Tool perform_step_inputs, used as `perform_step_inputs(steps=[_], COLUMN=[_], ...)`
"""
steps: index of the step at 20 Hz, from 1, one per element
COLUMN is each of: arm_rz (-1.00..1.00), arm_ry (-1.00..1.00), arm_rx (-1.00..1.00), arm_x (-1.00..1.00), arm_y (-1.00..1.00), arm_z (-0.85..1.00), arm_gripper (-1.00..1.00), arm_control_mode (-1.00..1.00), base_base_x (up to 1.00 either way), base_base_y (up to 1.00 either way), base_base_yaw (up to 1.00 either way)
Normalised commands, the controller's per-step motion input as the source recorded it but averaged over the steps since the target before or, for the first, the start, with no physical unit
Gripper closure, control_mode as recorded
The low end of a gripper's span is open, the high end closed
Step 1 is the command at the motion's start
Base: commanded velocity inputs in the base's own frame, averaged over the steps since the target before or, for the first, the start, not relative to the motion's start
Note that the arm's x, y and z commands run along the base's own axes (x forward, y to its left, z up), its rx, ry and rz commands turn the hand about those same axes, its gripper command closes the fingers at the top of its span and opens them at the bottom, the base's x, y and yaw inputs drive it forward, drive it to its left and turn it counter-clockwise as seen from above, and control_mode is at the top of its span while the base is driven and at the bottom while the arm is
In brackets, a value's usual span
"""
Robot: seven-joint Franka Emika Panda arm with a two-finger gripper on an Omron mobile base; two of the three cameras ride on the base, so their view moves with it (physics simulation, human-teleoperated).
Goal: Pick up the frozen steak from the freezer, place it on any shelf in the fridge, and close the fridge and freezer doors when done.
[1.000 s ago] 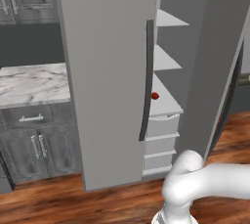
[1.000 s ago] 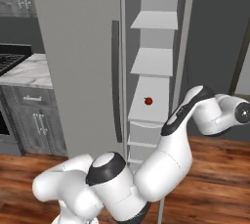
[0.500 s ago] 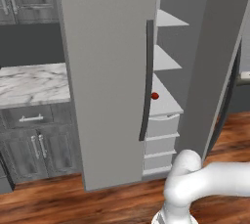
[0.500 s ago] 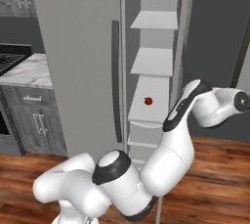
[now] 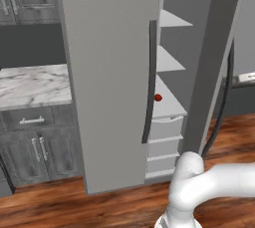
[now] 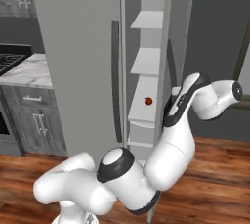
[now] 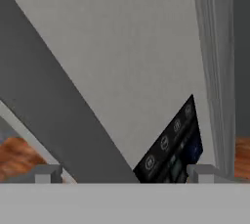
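Note:
The left fridge-freezer door (image 5: pixel 109 72) is shut, its long dark handle (image 5: pixel 149 82) upright. The right compartment is open, with white shelves (image 6: pixel 146 20). A small red lump that I take for the steak (image 5: pixel 158 97) (image 6: pixel 148 101) lies on the lowest shelf (image 5: pixel 172 108), above the drawers. The open right door (image 5: pixel 216 62) swings out toward me. In the hand view my gripper (image 7: pixel 124 173) is open, with nothing between its fingertips (image 7: pixel 49 171). It faces a flat grey door face with a dark control panel (image 7: pixel 171 145) close ahead.
A marble counter (image 5: pixel 30 85) over grey cabinets stands left of the fridge, with a stove (image 6: pixel 10 61) farther left. White drawers (image 5: pixel 162 142) sit under the shelves. The open door's dark handle (image 5: pixel 221 112) hangs at the right. The floor is wood (image 5: pixel 99 207).
My arm's far end has risen a little beside the open right door. The right door has swung a little toward shut; the left door and the red lump on the shelf have not moved.

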Motion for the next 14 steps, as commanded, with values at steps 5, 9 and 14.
perform_step_inputs(steps=[5, 9, 14], arm_rz=[0.14, 0.08, 0.01], arm_ry=[0.0, 0.0, 0.0], arm_rx=[0.0, 0.01, 0.01], arm_x=[0.44, 0.53, 0.61], arm_y=[1.0, 1.0, 1.0], arm_z=[0.0, 0.0, 0.0], arm_gripper=[-1.0, -1.0, -1.0], arm_control_mode=[-1.0, -1.0, -1.0], base_base_x=[0.0, 0.0, 0.0], base_base_y=[0.0, 0.0, 0.0], base_base_yaw=[0.0, 0.0, 0.0])
